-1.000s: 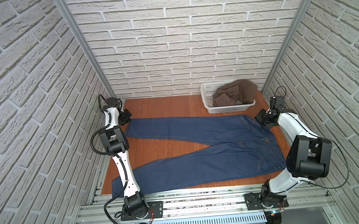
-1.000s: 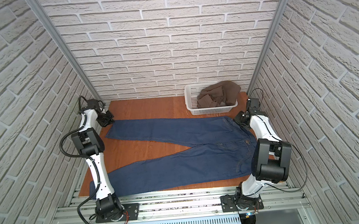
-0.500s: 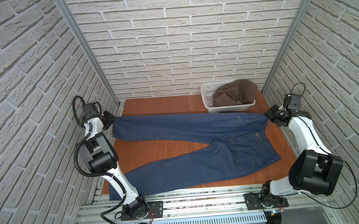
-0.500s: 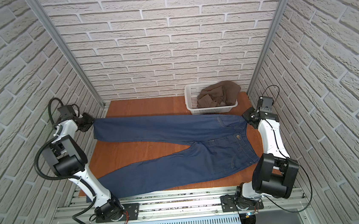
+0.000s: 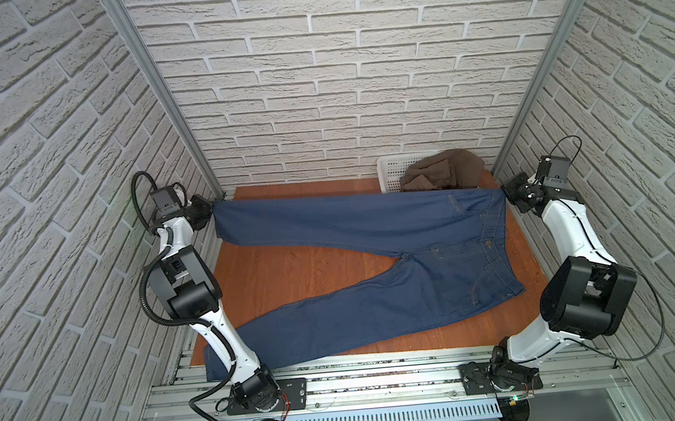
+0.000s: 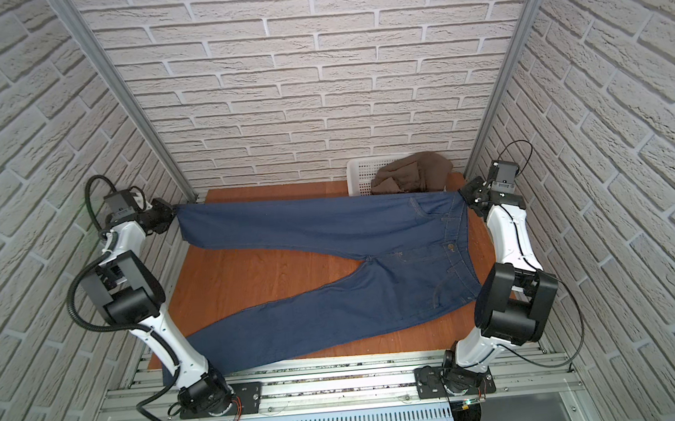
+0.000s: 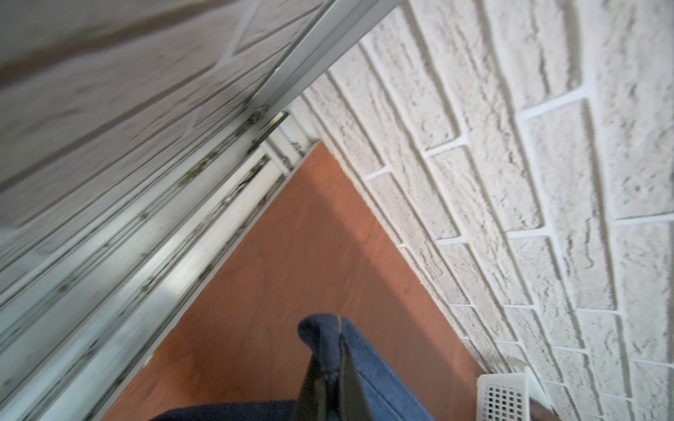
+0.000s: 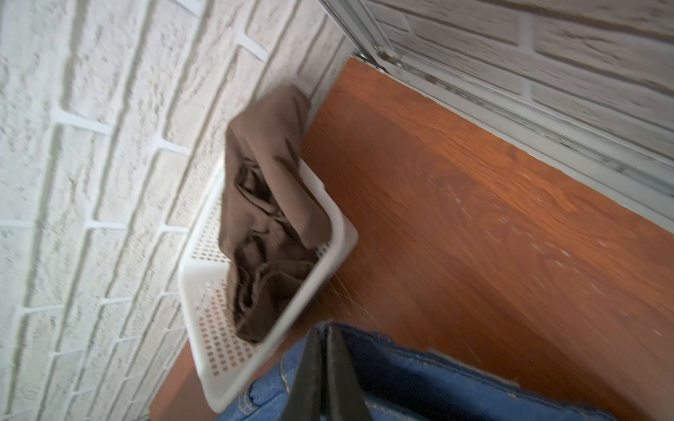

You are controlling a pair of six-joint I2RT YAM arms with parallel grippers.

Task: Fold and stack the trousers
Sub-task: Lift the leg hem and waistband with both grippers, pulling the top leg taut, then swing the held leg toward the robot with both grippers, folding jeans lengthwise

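The trousers [image 5: 370,225] [image 6: 329,229] are dark blue jeans, front side up, spread across the wooden table. My left gripper [image 5: 209,208] [image 6: 173,212] [image 7: 333,368] is shut on the hem of the far leg at the table's back left, holding it up off the wood. My right gripper [image 5: 507,194] [image 6: 465,197] [image 8: 322,337] is shut on the waistband's far corner at the back right. The far leg hangs taut between the two grippers. The near leg [image 5: 338,328] lies flat, its hem over the front edge behind the left arm.
A white perforated basket [image 5: 388,171] [image 6: 360,176] [image 8: 328,262] holding a crumpled brown garment [image 5: 445,171] [image 8: 262,204] stands at the back right against the brick wall, just behind the lifted waistband. Brick walls close in on three sides. Aluminium rails run along the front.
Both grippers have lifted and pulled apart toward the side walls with the jeans in them. The far leg and waistband have risen off the table and stretched taut.
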